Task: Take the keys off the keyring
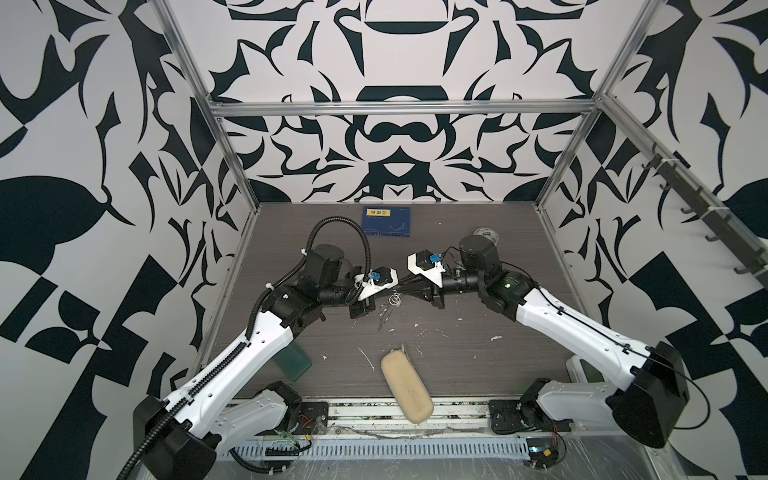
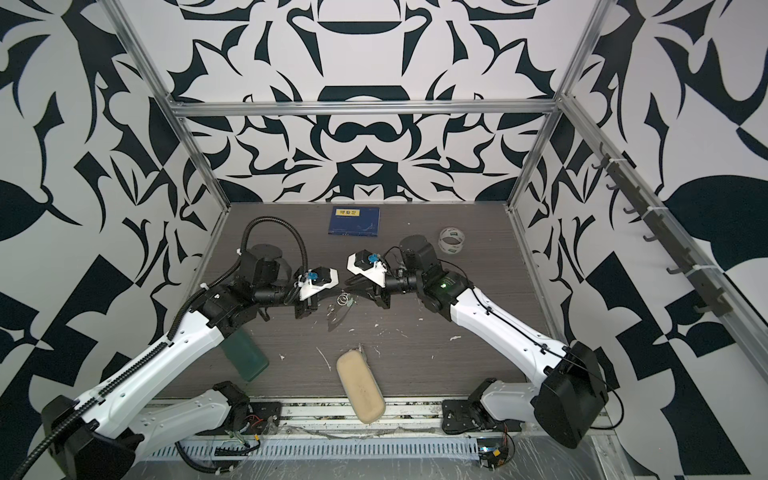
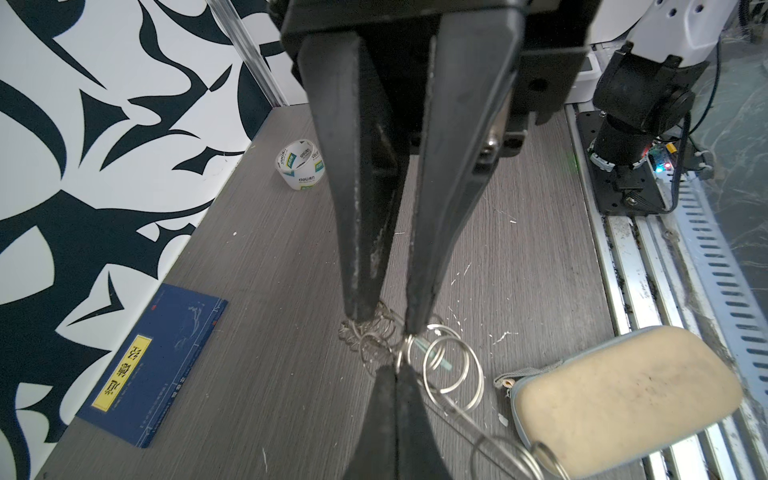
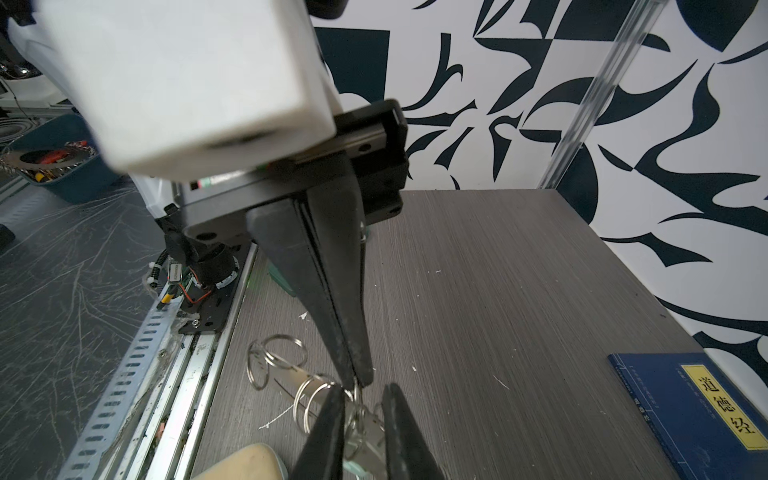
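Nearest us the beige pouch lies at the front edge, well clear of the action. Mid-table the keyring is strung between the two grippers, held well above the wood. The left gripper is pinched fully together on one wire ring. The right gripper has its fingers a bit apart with the key between them, which isn't clamped yet. We'd guess it's all light, slick, springy wire with floppy chain, so grab the key by its flat head and a ring by its rim. The long axis runs gripper to gripper across the table, with loose rings trailing toward the pouch. We can't tell where the key blade points. Far back sit the tape roll and blue book.
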`<state>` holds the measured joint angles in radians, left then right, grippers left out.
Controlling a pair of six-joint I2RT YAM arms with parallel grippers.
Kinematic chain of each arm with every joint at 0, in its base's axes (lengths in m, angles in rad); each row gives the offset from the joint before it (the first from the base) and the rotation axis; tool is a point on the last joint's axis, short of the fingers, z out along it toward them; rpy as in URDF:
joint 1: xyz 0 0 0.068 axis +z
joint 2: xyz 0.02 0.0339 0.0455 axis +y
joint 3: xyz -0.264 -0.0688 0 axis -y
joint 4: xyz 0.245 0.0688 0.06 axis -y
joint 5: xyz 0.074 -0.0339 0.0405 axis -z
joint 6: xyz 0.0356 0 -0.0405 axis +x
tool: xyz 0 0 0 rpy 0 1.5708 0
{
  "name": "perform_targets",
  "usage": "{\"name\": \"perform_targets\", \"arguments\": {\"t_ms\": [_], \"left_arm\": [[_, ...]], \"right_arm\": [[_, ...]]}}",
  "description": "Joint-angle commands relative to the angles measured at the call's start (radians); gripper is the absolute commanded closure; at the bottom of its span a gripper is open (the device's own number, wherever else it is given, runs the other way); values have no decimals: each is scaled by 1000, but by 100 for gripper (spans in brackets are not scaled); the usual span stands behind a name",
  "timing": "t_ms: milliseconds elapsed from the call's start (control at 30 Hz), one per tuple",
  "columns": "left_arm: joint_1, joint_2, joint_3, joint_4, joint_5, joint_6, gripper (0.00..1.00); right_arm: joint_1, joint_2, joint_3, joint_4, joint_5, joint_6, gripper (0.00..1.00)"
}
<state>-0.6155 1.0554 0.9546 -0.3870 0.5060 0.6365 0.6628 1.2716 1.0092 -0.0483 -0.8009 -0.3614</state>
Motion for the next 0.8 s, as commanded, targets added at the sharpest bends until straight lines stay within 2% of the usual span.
{"name": "perform_targets", "arguments": {"t_ms": [0, 267, 767], "left_arm": [[2, -18, -11, 7, 32, 4, 100], [2, -26, -15, 11, 42, 7, 100], [2, -29, -24, 37, 42, -24, 100]], "right_arm": [[5, -5, 20, 14, -18, -10, 79], [5, 12, 25, 10, 25, -7, 80], [16, 27, 29, -44, 13, -55, 79]]}}
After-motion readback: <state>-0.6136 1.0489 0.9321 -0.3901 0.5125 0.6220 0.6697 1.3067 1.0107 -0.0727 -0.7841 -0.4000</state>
